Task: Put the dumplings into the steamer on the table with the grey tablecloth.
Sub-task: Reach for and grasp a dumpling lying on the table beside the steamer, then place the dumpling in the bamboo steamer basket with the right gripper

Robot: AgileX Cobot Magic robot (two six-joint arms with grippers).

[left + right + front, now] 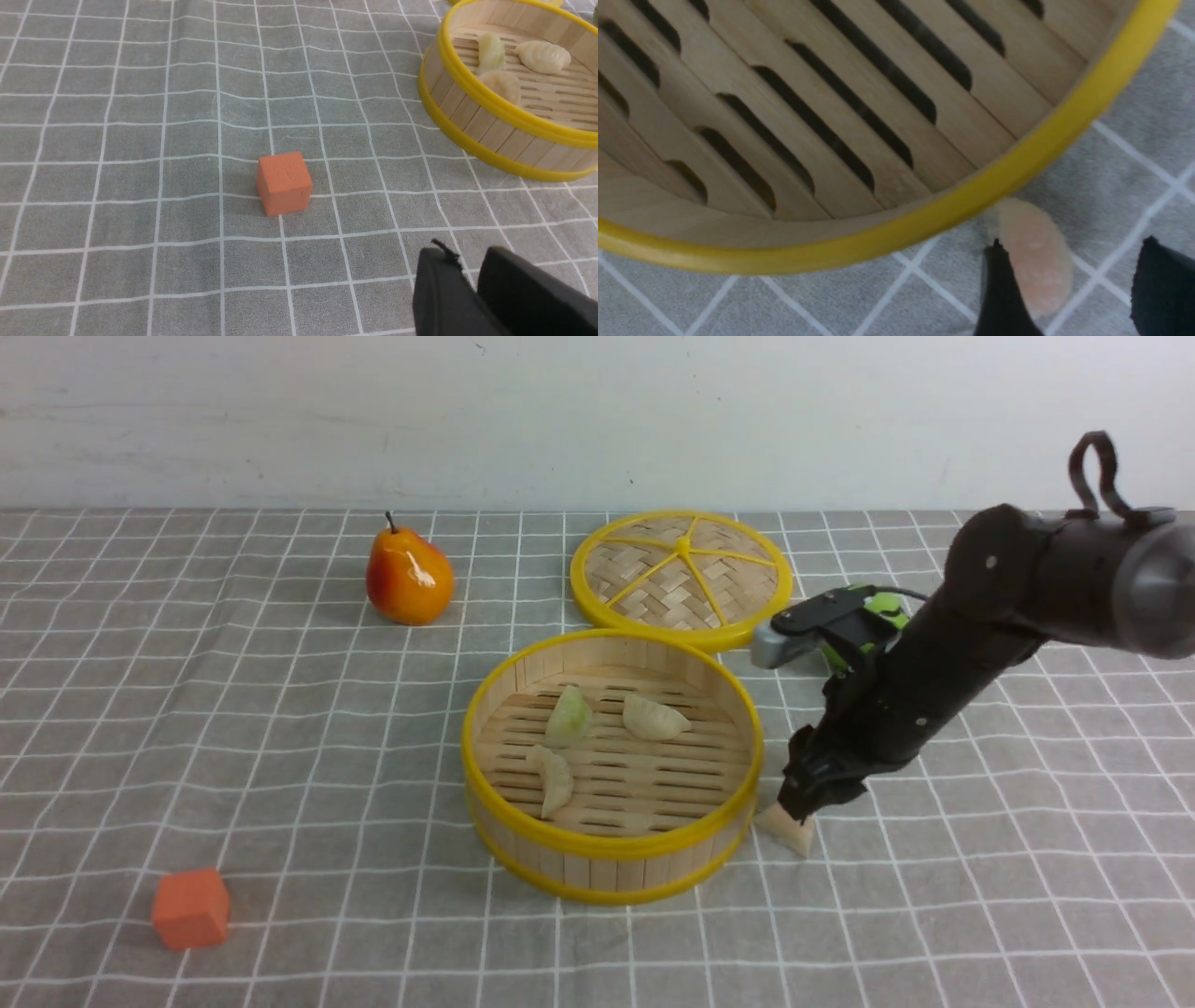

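The steamer (pixel 611 863) stands mid-table on the grey tablecloth (pixel 280 709). It holds three dumplings: a pale green one (pixel 569 715), a cream one (pixel 654 718) and another cream one (pixel 553 778). They also show in the left wrist view (pixel 490 51) (pixel 544 56) (pixel 502 84). A pinkish dumpling (pixel 789 831) lies on the cloth just right of the steamer wall. My right gripper (pixel 801 807) is down over it, jaws open, with the pinkish dumpling (pixel 1034 259) between them beside one finger. My left gripper (pixel 469 263) is partly open and empty, out of the front view.
A flat woven yellow-rimmed lid (pixel 681 579) lies behind the steamer. A toy pear (pixel 408 577) stands at the back left. An orange cube (pixel 190 908) sits front left, and shows in the left wrist view (pixel 284 183). A green object (pixel 882 611) is partly hidden behind my right arm.
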